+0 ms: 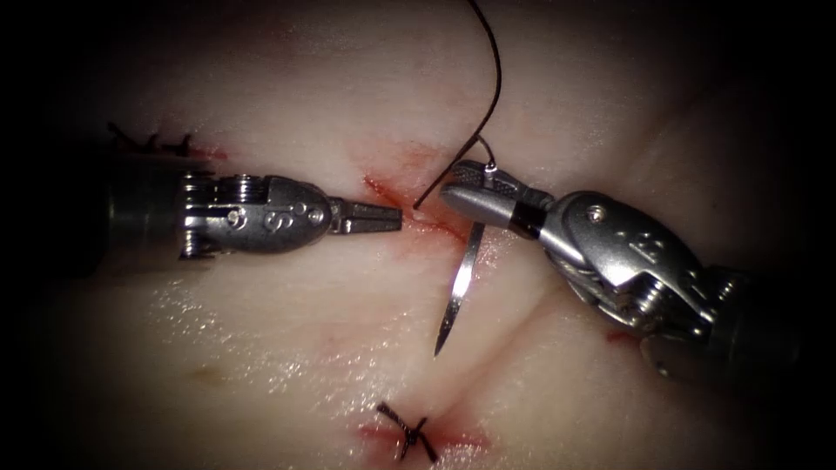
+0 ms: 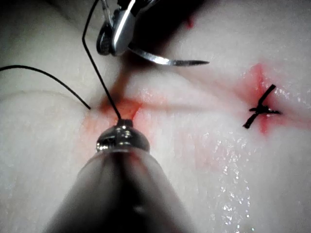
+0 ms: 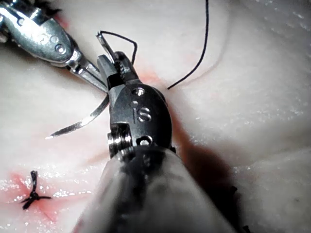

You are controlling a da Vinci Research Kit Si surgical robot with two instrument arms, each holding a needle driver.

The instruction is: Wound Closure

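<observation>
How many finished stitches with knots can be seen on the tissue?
2. One knot lies on the cut near the bottom of the endoscope view, below the needle tip. Another knot sits at far left, above the left gripper's shaft. More may be hidden under the tools.

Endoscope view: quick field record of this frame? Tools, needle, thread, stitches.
right end effector: shut on the needle near its thread end
needle: out of the tissue, tip free, pointing toward the lower stitch
left end effector: jaws closed, tip at the cut; whether it pinches tissue or thread is unclear
thread: runs up from the needle's swaged end; it goes into the tissue at the cut
cut: red fluid around it, between both tools
knotted stitch: below the needle
tissue: pale, wet sheen
</observation>
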